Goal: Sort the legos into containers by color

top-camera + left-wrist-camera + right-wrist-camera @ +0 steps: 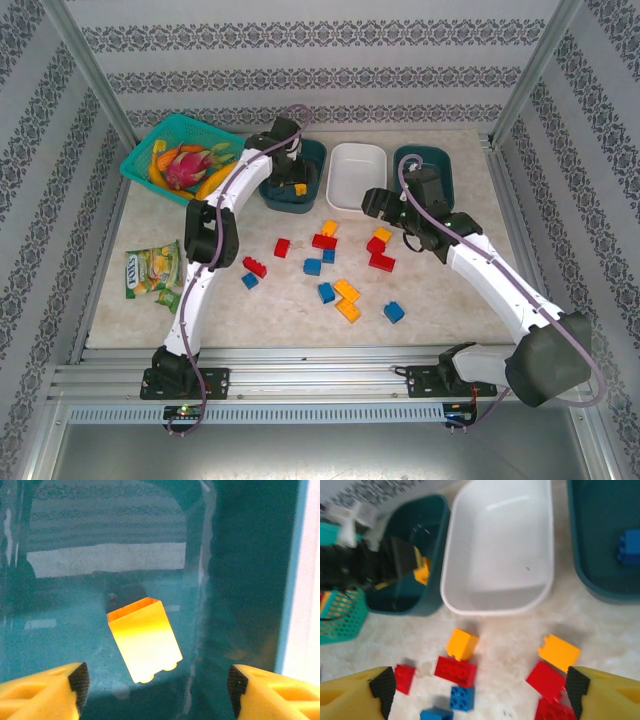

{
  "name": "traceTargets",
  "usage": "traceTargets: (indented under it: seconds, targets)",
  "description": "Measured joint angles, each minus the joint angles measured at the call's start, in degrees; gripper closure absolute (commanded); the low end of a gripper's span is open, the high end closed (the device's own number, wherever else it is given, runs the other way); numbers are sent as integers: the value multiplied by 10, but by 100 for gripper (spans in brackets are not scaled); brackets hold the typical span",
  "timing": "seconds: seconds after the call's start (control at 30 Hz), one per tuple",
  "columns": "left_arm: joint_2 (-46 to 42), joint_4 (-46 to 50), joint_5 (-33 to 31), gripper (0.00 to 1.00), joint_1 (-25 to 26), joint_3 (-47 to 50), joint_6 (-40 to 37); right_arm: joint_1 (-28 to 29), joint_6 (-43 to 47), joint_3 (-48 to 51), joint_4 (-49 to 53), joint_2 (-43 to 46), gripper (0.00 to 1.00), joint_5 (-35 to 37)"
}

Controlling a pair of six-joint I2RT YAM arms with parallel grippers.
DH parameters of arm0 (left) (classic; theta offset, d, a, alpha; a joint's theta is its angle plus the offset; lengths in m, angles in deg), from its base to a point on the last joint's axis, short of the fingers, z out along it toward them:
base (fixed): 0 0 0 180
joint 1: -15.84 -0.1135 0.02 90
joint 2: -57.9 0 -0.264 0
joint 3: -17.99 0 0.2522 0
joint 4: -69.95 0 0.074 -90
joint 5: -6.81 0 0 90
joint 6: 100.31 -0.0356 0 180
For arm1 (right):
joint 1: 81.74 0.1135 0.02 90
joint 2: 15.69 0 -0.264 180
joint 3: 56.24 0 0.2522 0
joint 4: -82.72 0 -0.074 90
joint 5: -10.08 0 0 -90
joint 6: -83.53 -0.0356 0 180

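Note:
My left gripper [157,687] hangs open inside the left dark teal tub [316,160], its jaws wide apart. A yellow lego [145,640] lies loose on that tub's floor [60,640], between and beyond the fingertips, touching neither. My right gripper [480,692] is open above the loose legos on the table, in front of the white tub [500,545]. Under it lie a yellow brick [462,643], a red brick [455,671], a blue one [462,698], and at the right a yellow one [559,652] and a red one [546,679]. The right teal tub [590,555] holds a blue brick [629,545].
A bright teal basket of fruit [175,155] stands at the back left, and a snack packet [155,270] lies at the left. More red, blue and yellow bricks are scattered mid-table [340,290]. Metal frame posts rise at the back corners.

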Motion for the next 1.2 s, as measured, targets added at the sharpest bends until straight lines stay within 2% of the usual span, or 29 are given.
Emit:
traceTargets:
  seconds: [0.1, 0.17, 0.33, 0.47, 0.57, 0.73, 0.9, 1.0, 1.2]
  targets:
    - [-35, 2, 1, 21, -1, 8, 9, -5, 2, -6, 60, -13, 7, 0]
    - [-89, -5, 8, 19, -3, 44, 17, -5, 2, -6, 97, -28, 7, 0]
    - [-310, -90, 44, 3, -3, 251, 54, -5, 3, -1, 151, -79, 6, -10]
    - [-486, -184, 83, 0, -2, 434, 101, -5, 1, 2, 175, -129, 3, -19]
    - [-565, -236, 102, 0, 3, 544, 132, -4, -2, 2, 179, -166, 2, -23]
    - [-647, -274, 111, 0, 35, 699, 168, -4, -12, 2, 175, -220, 2, -24]
    - [-739, -287, 97, 0, 47, 798, 194, -2, -29, -13, 166, -267, 2, -26]
    - [-781, -294, 91, 0, 47, 814, 204, 2, -38, -30, 158, -294, 3, -26]
    - [-800, -299, 83, 0, 47, 815, 204, 3, -55, -40, 157, -310, 11, -18]
